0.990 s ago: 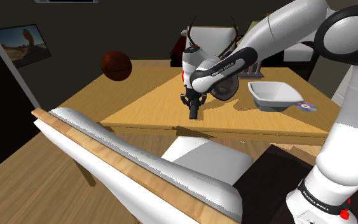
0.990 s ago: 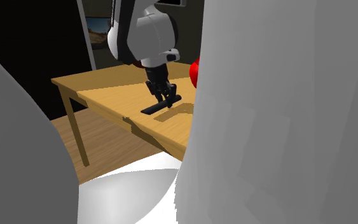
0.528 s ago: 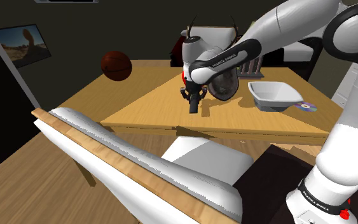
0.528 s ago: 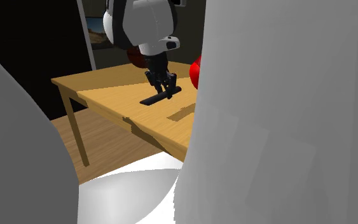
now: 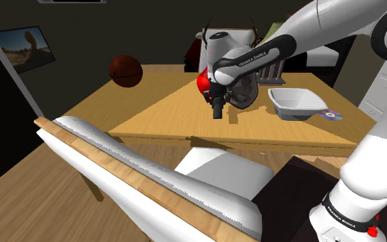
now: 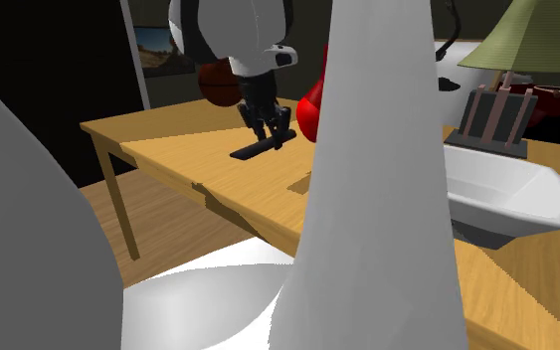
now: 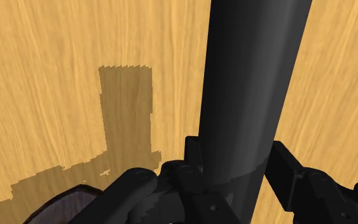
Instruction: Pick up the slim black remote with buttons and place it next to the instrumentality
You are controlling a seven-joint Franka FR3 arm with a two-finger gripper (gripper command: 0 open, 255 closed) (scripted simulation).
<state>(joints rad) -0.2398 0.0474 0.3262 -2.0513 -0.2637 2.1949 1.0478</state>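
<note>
remote (image 6: pixel 251 150): slim black bar (rounded back) | clasped in gripper (image 6: pixel 272 135)

White "FRANKA EMIKA" lettering stands on the arm's dark forearm band (image 5: pixel 248 58).

A: Shoulder camera?
B: High beside the arm (image 5: pixel 363 158), looking down over a chair (image 5: pixel 150 185) at the bench (image 5: pixel 150 120), mid-range.
A: The second?
B: Lower, close behind pale shapes, possibly that chair, facing the bench across one corner. Both share the bench top and the end effector (image 5: pixel 217 108).
A: Wrist?
B: Very close, looking down along the end effector past the remote (image 7: pixel 250 83) onto bench wood.
</note>
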